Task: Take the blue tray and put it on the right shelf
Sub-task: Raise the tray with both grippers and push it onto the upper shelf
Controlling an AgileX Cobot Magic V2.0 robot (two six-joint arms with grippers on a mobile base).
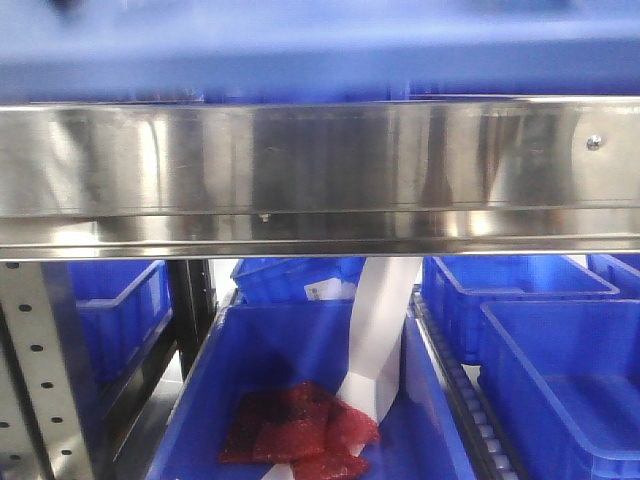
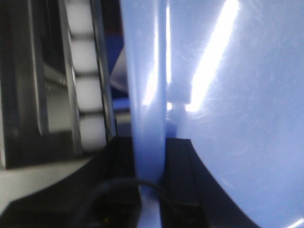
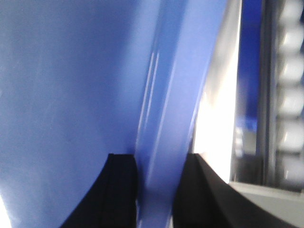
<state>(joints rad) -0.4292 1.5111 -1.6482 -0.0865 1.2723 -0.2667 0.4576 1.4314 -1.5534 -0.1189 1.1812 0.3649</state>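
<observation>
The blue tray (image 1: 320, 45) is a blurred periwinkle band across the top of the front view, above the right shelf's shiny steel front rail (image 1: 320, 170). In the left wrist view my left gripper (image 2: 151, 156) is shut on the tray's rolled rim (image 2: 149, 95), one black finger on each side, and the glossy tray floor (image 2: 237, 118) fills the right. In the right wrist view my right gripper (image 3: 159, 166) is shut on the opposite rim (image 3: 166, 109), with the tray floor (image 3: 61, 85) to the left. Only the blurred fingertips of both grippers show at the top edge of the front view.
Below the rail stand several deep dark-blue bins (image 1: 560, 370); the middle one (image 1: 290, 340) holds red mesh bags (image 1: 300, 425) and a white strip (image 1: 380, 330). A grey perforated upright (image 1: 35, 370) stands at left. White roller tracks run beside the tray (image 2: 88, 71) (image 3: 289, 85).
</observation>
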